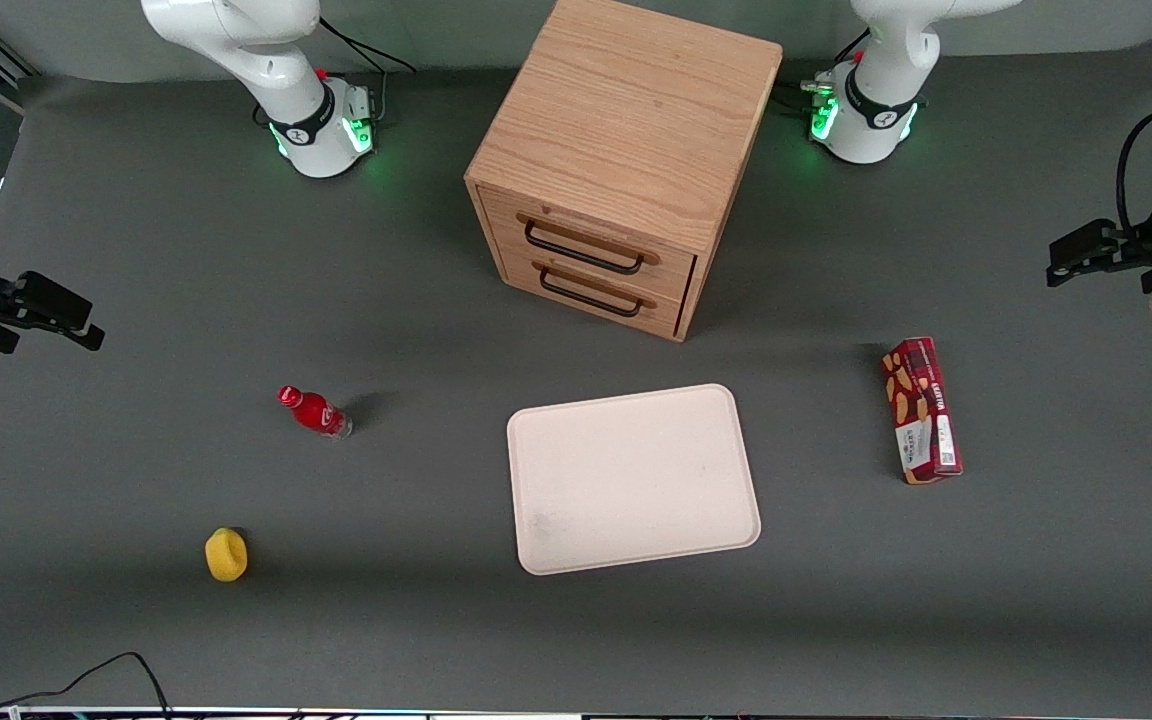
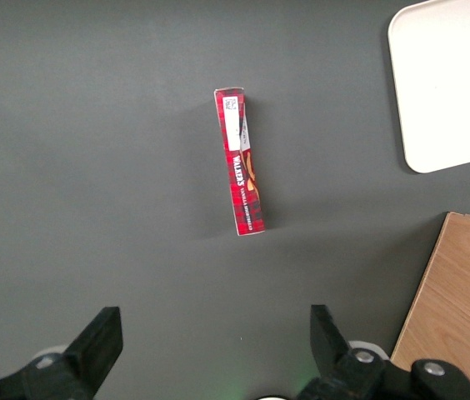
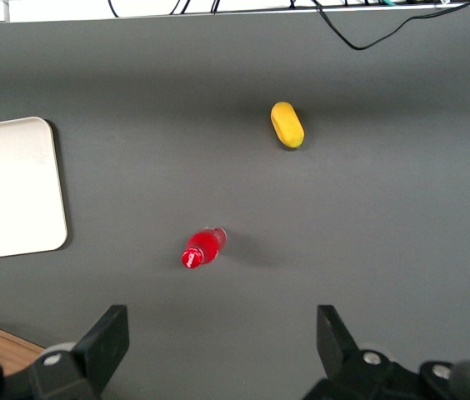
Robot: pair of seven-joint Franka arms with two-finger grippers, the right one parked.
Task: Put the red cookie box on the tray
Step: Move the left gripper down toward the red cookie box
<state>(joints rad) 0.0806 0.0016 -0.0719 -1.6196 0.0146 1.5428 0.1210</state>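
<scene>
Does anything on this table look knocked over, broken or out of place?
Nothing stands out. The red cookie box lies intact on the table, apart from the tray, which holds nothing. The small red bottle stands upright, the cabinet's drawers are shut, and the open gripper hangs above the box.

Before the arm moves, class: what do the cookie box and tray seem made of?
Red cookie box: probably printed cardboard, with sharp folded edges.
Tray: cream, matte, probably plastic, with a moulded rim.
The gripper hangs open, above the table, apart from the box.
</scene>
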